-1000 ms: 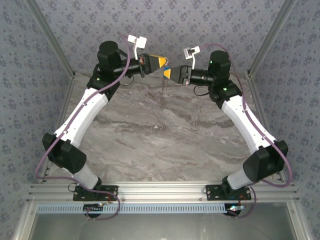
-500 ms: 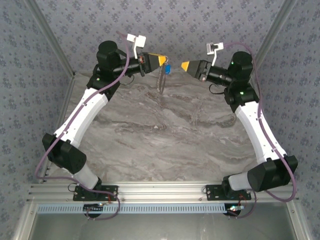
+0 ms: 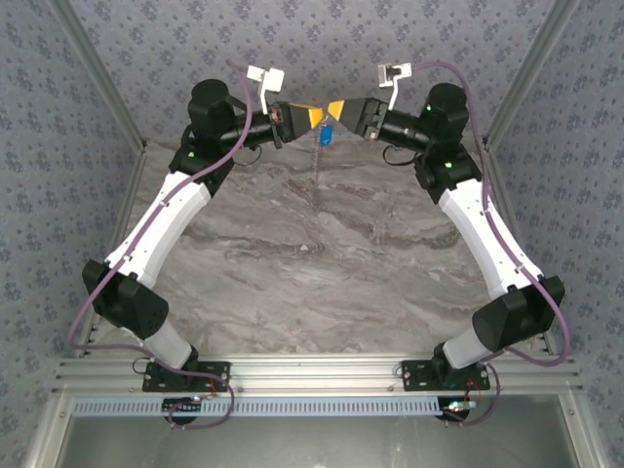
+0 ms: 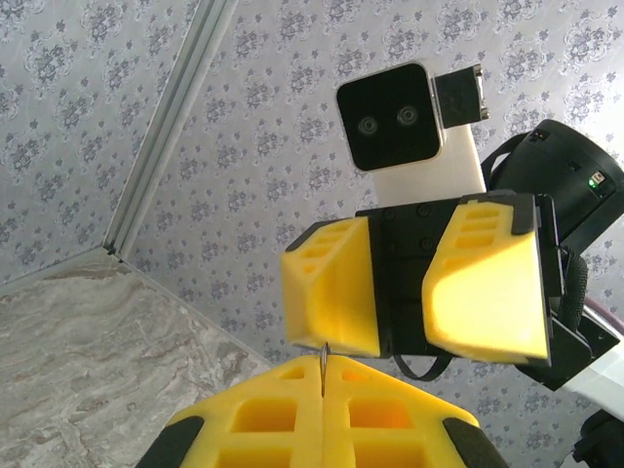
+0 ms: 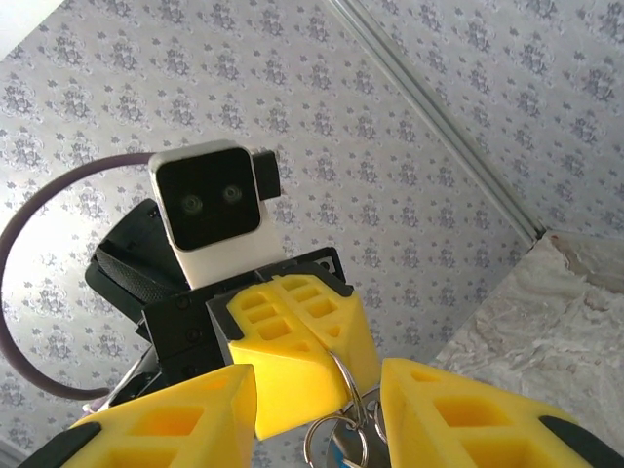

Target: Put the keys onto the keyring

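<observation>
The left end effector (image 3: pixel 314 117) was raised above the far edge of the marble counter (image 3: pixel 322 253), close to the patterned back wall. Its yellow fingers were pressed together. In the left wrist view a thin metal wire of the keyring (image 4: pixel 323 359) was seen pinched in the seam between them. From that clamp the keyring (image 3: pixel 319 156) was hung downward as a thin pale chain, hard to separate from the marble behind it in the top view. The key (image 3: pixel 329 136), marked by its bright blue head, was suspended just beneath the two sets of yellow fingertips, beside the upper part of the chain. Whether the key was threaded on the ring could not be told.

The right end effector (image 3: pixel 336 107) was held at the same height, directly facing the left one, the fingertips of both nearly meeting. Its fingers were held apart, and nothing was gripped by them. In the right wrist view, small metal rings (image 5: pixel 341 390) were seen dangling below the closed left fingers, in the gap between the right end effector's own spread fingers. No firm contact between the rings and those fingers could be made out.
</observation>
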`<action>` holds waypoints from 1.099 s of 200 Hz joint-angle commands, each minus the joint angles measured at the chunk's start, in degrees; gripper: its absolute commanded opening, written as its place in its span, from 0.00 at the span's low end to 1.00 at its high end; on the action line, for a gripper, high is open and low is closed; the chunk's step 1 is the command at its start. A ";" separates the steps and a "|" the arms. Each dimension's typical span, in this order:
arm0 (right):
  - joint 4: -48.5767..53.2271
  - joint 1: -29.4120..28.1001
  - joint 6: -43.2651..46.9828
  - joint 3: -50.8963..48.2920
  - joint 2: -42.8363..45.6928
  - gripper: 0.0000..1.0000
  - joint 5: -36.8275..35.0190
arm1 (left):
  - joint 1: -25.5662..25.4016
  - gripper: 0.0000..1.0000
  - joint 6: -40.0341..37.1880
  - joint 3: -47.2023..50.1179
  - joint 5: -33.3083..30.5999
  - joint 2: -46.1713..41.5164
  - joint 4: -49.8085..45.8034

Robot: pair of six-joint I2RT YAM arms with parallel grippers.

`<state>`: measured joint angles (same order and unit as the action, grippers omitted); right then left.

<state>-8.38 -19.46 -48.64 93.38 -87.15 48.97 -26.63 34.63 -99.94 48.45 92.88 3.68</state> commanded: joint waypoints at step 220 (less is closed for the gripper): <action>0.16 -1.39 0.97 3.58 -3.21 0.01 2.19 | -0.17 0.00 0.83 -0.34 1.61 -2.71 4.00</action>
<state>-8.36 -20.78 -47.97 94.35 -89.12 50.35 -26.28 35.24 -99.57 48.16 91.85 4.16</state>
